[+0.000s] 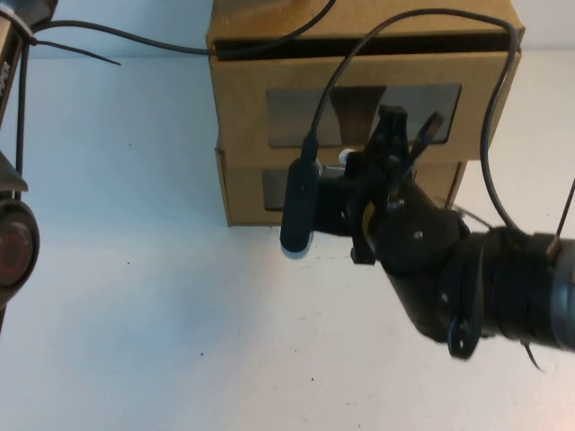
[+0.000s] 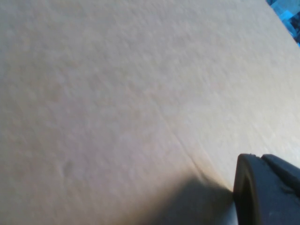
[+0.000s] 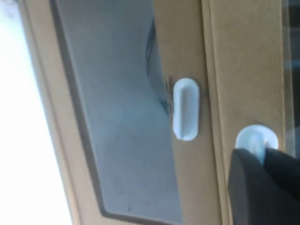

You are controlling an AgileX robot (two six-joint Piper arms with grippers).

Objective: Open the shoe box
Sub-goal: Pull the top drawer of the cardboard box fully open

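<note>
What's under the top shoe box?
Under the top box sits a second cardboard box with a front window. The right gripper, shut at the white handles, covers most of that front; contents hidden. The left gripper is outside the high view, leftward.

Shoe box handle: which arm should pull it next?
Right. The right gripper is shut at the shoe box's white handle; the left gripper hangs far left close against a tan cardboard-like surface.

The black, cable-wrapped right arm [image 1: 503,287] is reaching forward from the right side. Its black two-fingered right gripper [image 1: 409,126] is pointing straight ahead, jaws pressed together. The dark left arm [image 1: 11,242] is sitting at the far left edge, and its black left gripper [image 2: 263,190] is showing only one corner.
</note>
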